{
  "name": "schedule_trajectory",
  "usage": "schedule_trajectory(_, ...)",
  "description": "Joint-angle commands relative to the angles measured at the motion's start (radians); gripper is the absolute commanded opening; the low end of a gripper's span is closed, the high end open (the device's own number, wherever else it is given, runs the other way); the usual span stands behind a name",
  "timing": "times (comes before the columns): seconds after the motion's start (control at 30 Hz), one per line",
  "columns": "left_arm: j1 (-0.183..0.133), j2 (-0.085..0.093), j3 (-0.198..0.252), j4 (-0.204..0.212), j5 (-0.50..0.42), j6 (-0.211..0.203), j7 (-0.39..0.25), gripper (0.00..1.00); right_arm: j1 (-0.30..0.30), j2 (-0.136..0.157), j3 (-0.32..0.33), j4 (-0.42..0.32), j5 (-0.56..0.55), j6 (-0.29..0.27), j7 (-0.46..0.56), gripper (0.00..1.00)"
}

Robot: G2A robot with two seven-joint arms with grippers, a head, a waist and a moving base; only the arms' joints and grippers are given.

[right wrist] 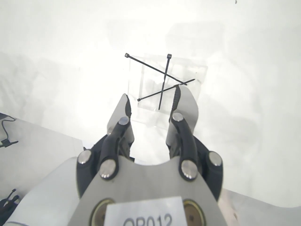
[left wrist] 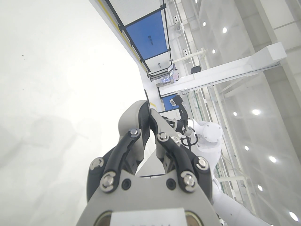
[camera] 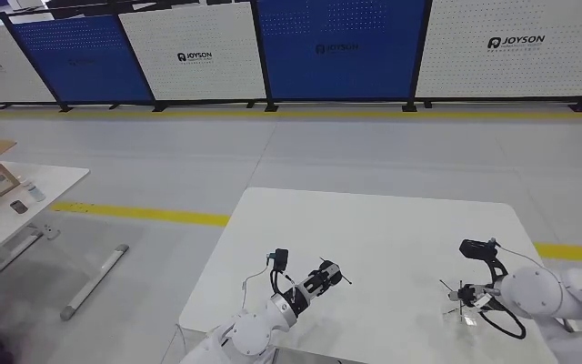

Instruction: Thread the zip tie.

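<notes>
Three black zip ties [right wrist: 165, 76] lie crossed on a small clear plastic box [right wrist: 192, 70] on the white table [camera: 382, 227]. My right gripper [right wrist: 151, 92] hangs open just above them, one finger pad [right wrist: 176, 95] over the end of a tie. From above, the ties [camera: 452, 293] sit at the right gripper [camera: 466, 296], near the table's front right. My left gripper [left wrist: 147, 110] is shut on a thin black zip tie [left wrist: 146, 95] that pokes out past its tips. In the top view this tie [camera: 346, 279] sticks out of the left gripper [camera: 326, 275] about midway between the table's front and back edges.
The table's front edge runs close under both arms. The right arm [left wrist: 188, 128] is seen far off from the left wrist. A second white table [camera: 32, 196] with small items stands at the far left, across open floor.
</notes>
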State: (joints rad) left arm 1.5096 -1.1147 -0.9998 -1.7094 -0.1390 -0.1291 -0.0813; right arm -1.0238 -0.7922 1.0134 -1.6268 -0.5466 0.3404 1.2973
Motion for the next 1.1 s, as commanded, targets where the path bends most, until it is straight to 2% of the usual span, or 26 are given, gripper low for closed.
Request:
schedule_trajectory(0.0, 0.0, 0.0, 0.0, 0.0, 0.0, 0.0, 0.0, 0.0, 0.006, -0.004, -0.001, 0.016, -0.009, 0.0, 0.008, 0.36)
schedule_trajectory(0.23, 0.0, 0.0, 0.0, 0.0, 0.0, 0.0, 0.0, 0.0, 0.019, -0.023, -0.001, 0.049, -0.027, 0.0, 0.035, 0.35)
schedule_trajectory(0.3, 0.0, 0.0, 0.0, 0.0, 0.0, 0.0, 0.0, 0.0, 0.028, -0.03, -0.006, 0.06, -0.029, 0.0, 0.044, 0.32)
schedule_trajectory(0.43, 0.0, 0.0, 0.0, 0.0, 0.0, 0.0, 0.0, 0.0, 0.055, -0.046, -0.024, 0.098, -0.028, 0.0, 0.057, 0.33)
schedule_trajectory(0.67, 0.0, 0.0, 0.0, 0.0, 0.0, 0.0, 0.0, 0.0, 0.101, -0.073, -0.055, 0.171, -0.036, 0.0, 0.072, 0.24)
schedule_trajectory(0.87, 0.0, 0.0, 0.0, 0.0, 0.0, 0.0, 0.0, 0.0, 0.127, -0.092, -0.071, 0.212, -0.038, 0.0, 0.079, 0.24)
schedule_trajectory(0.9, 0.0, 0.0, 0.0, 0.0, 0.0, 0.0, 0.0, 0.0, 0.13, -0.095, -0.074, 0.216, -0.039, 0.0, 0.079, 0.27)
schedule_trajectory(1.07, 0.0, 0.0, 0.0, 0.0, 0.0, 0.0, 0.0, 0.0, 0.145, -0.107, -0.085, 0.234, -0.045, 0.0, 0.086, 0.24)
